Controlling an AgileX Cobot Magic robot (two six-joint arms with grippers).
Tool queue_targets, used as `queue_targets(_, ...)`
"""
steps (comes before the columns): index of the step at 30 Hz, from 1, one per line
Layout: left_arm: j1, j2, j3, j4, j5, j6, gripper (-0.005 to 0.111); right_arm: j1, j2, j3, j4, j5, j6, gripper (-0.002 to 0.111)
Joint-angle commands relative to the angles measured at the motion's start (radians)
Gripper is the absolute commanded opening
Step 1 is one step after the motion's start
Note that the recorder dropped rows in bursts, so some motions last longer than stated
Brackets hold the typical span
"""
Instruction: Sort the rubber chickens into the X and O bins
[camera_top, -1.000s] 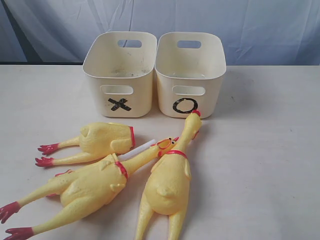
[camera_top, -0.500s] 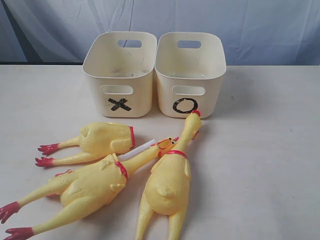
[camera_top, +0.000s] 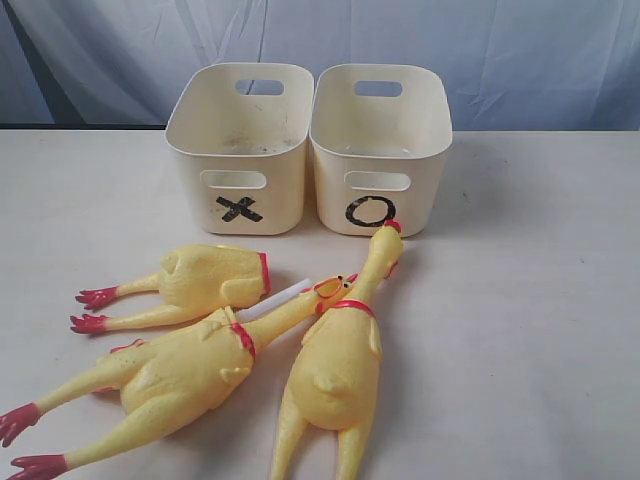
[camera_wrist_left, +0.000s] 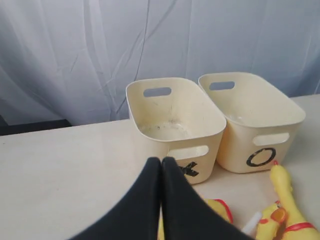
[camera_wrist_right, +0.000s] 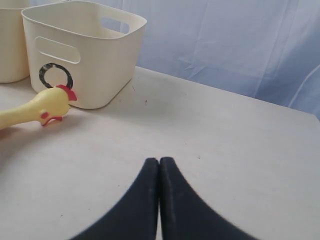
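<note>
**No chicken sorted yet**

We see no chicken or bin moved over the last second, so we judge that sorting has not begun. The headless yellow rubber chicken body (camera_top: 215, 280) lies left. Nearer lie the left long-necked yellow rubber chicken (camera_top: 175, 375) and the right long-necked yellow rubber chicken (camera_top: 338, 365), whose head is just beside the cream plastic O bin (camera_top: 330, 200). The cream plastic X bin (camera_top: 285, 195) stands left of it, and both look empty. The left end effector (camera_wrist_left: 161, 165) and right end effector (camera_wrist_right: 159, 162) are clenched on nothing. The pale tabletop (camera_top: 520, 300) is matte, and a bluish-white curtain (camera_top: 500, 50) hangs behind.
</note>
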Motion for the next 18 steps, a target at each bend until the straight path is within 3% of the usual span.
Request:
queue_targets(1,-0.002,0.122,-0.037,-0.013,0.006,0.096,0.0,0.004,-0.004,0.002,0.002,-0.007,0.0,0.0)
queue_targets(7,-0.018,0.255,-0.081,-0.134,0.004,0.17,0.0,0.004,-0.004,0.002,0.002,-0.007,0.0,0.0)
queue_targets(18,-0.221,0.499,-0.125,-0.112,-0.045,0.517,0.0,0.004,-0.004,0.002,0.002,-0.007,0.0,0.0)
